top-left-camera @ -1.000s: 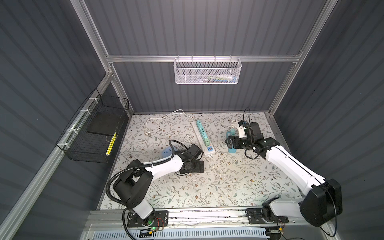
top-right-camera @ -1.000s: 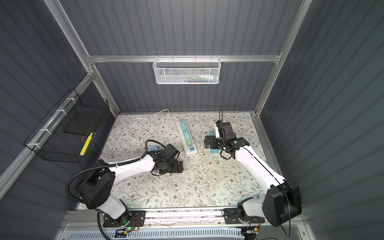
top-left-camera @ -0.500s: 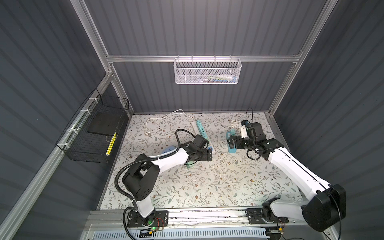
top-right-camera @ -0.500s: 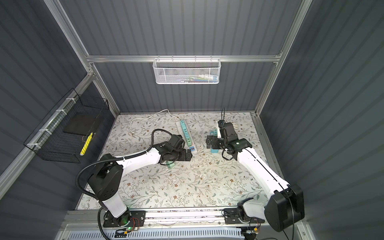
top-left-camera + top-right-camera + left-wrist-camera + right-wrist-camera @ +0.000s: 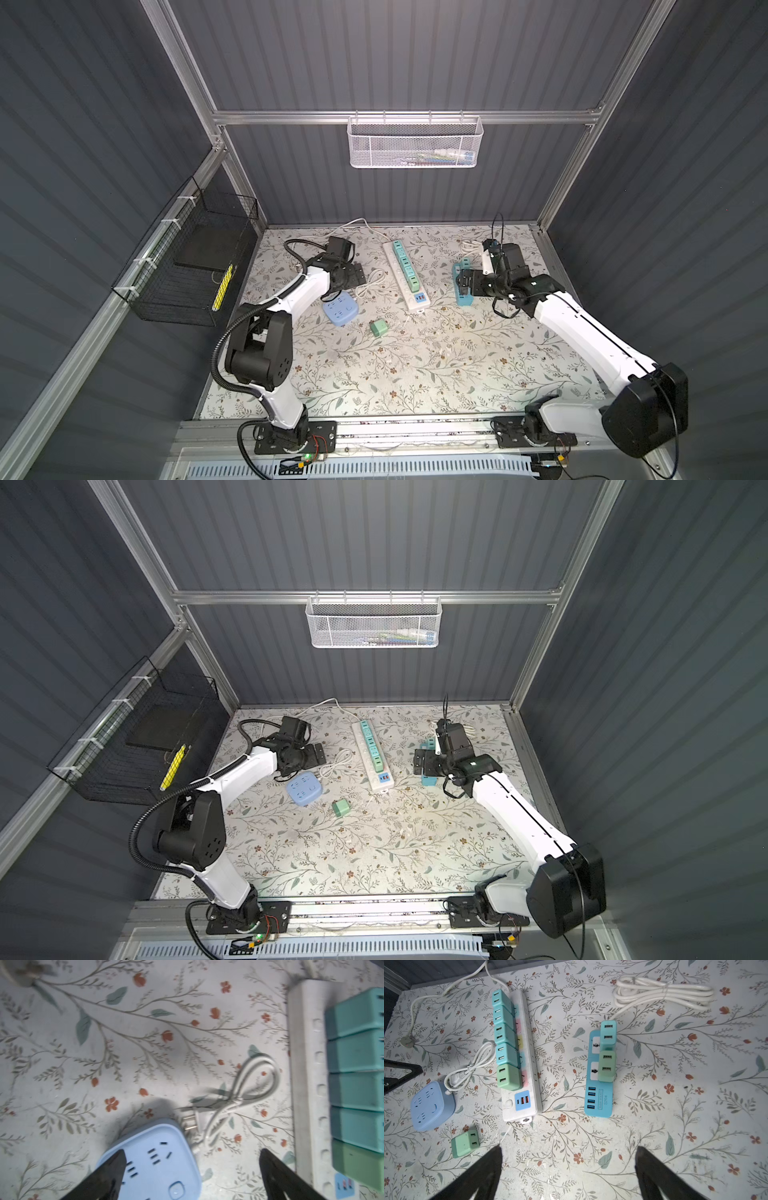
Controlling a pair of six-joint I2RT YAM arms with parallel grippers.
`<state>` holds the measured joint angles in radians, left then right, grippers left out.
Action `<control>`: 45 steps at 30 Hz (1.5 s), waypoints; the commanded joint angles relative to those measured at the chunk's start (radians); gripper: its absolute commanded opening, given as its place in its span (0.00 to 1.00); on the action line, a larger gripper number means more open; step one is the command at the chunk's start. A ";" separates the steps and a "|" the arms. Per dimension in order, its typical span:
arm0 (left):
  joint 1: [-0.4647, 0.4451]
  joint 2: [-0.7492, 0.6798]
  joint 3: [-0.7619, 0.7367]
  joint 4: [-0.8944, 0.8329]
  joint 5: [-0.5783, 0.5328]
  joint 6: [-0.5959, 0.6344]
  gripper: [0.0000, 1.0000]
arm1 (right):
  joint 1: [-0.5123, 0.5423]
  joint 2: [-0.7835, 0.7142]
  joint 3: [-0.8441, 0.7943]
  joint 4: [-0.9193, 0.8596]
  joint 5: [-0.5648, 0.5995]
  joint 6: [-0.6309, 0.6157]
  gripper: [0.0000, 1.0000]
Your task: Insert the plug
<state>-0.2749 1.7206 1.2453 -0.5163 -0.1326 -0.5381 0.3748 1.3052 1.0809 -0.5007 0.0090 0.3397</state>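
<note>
A loose green plug adapter point(image 5: 379, 328) point(image 5: 341, 807) point(image 5: 465, 1142) lies on its side on the floral mat, in front of the white power strip point(image 5: 405, 270) point(image 5: 529, 1076). Several teal and green adapters sit in that strip. My left gripper point(image 5: 357, 274) point(image 5: 192, 1153) is open and empty, behind the light blue cube socket point(image 5: 340, 309) point(image 5: 151, 1159). The cube's white two-pin plug point(image 5: 193, 1121) lies loose beside it. My right gripper point(image 5: 461, 284) point(image 5: 569, 1149) hangs open and empty over the blue socket strip point(image 5: 599, 1103), which holds two adapters.
A coiled white cord point(image 5: 662, 993) lies at the back right, and the white strip's cord point(image 5: 353, 224) runs to the back wall. A black wire basket point(image 5: 199, 266) hangs on the left wall. A white mesh basket point(image 5: 413, 143) hangs on the back wall.
My left gripper has swung from the front middle to the back left, which uncovers the blue cube and leaves the green adapter on the mat. The right gripper has drifted slightly toward the back.
</note>
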 commanded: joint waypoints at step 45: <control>-0.096 0.055 -0.162 0.304 0.327 0.027 0.93 | 0.012 0.050 0.037 -0.028 -0.053 0.002 0.99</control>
<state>-0.3779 1.7920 1.0477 -0.1871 0.1989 -0.5278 0.3805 1.3502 1.1072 -0.5270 -0.0402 0.3370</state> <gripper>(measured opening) 0.927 0.989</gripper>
